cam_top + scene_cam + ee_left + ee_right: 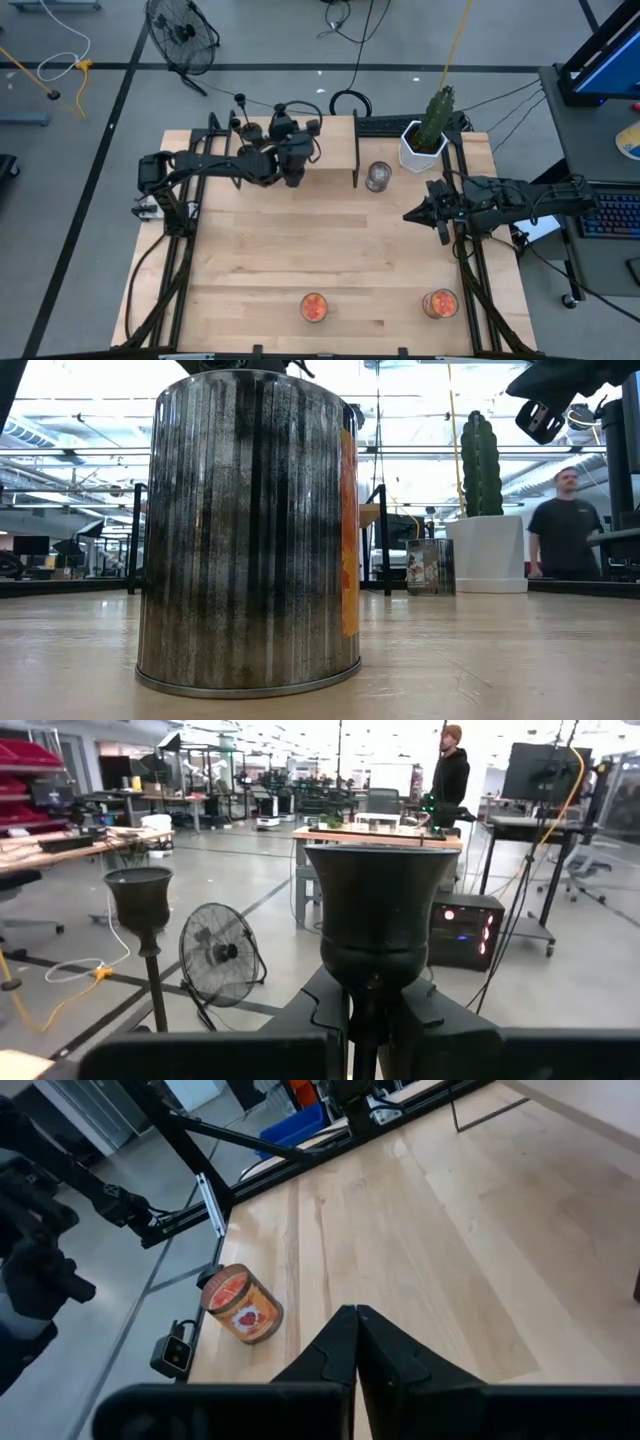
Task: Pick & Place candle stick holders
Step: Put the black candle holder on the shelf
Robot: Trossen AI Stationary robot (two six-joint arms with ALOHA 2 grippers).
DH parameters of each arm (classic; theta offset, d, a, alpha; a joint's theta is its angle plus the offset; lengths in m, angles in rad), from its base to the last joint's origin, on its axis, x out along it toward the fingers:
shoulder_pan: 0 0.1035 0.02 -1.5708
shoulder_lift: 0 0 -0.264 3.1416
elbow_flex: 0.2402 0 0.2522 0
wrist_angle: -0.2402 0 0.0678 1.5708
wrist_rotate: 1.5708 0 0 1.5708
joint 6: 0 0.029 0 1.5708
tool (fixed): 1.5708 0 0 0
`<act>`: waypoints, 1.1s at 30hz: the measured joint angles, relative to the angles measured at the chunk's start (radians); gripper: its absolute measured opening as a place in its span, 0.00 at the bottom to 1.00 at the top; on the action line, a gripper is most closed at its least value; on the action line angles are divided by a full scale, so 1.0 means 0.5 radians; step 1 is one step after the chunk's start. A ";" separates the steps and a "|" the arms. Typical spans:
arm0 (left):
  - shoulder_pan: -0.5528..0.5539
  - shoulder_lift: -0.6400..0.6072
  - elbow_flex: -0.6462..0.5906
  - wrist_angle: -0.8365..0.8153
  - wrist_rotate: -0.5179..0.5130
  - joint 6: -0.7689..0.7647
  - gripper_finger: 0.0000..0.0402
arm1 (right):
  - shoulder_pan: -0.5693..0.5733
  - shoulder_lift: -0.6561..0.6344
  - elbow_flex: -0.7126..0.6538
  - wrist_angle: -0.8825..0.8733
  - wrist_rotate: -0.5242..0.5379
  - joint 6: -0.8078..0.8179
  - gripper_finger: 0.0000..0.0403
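Observation:
One black candle stick holder point(380, 910) fills the middle of the left wrist view, standing upright with its cup on top; my left gripper point(365, 1010) is shut on it at the table's far edge point(290, 135). A second black holder point(140, 900) stands upright just beside it, toward the table's left, its base in view. At the table's right side my right gripper point(355, 1342) hangs shut above the wood with nothing in it point(415, 213). My left gripper pinches the holder's thin stem point(366, 988) just under the cup, between its two fingers point(430, 1020). The fingers lie level, pointing toward the table's far edge, across the upright stem. The gripper hides the base, so I cannot tell whether it is lifted clear.
A silvery glass jar point(378, 177) and a cactus in a white pot point(425, 140) stand at the back right, beside a thin black wire frame point(357, 150). Two orange-filled jars point(314, 307) point(440, 303) stand near the front edge. A person point(565, 520) stands beyond the table.

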 joint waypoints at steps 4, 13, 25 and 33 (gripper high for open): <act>0.032 0.000 0.000 -0.114 -0.001 -0.095 0.06 | 0.000 0.000 0.000 -0.008 0.000 0.001 0.00; 0.144 0.009 0.000 -0.174 -0.002 -0.209 0.06 | 0.000 0.000 0.000 -0.084 0.000 0.036 0.00; 0.197 0.063 -0.001 -0.196 0.000 -0.139 0.06 | 0.000 0.000 0.000 -0.121 0.005 0.098 0.00; 0.246 0.069 -0.008 -0.207 0.001 -0.119 0.06 | 0.000 0.000 0.000 -0.122 0.008 0.135 0.00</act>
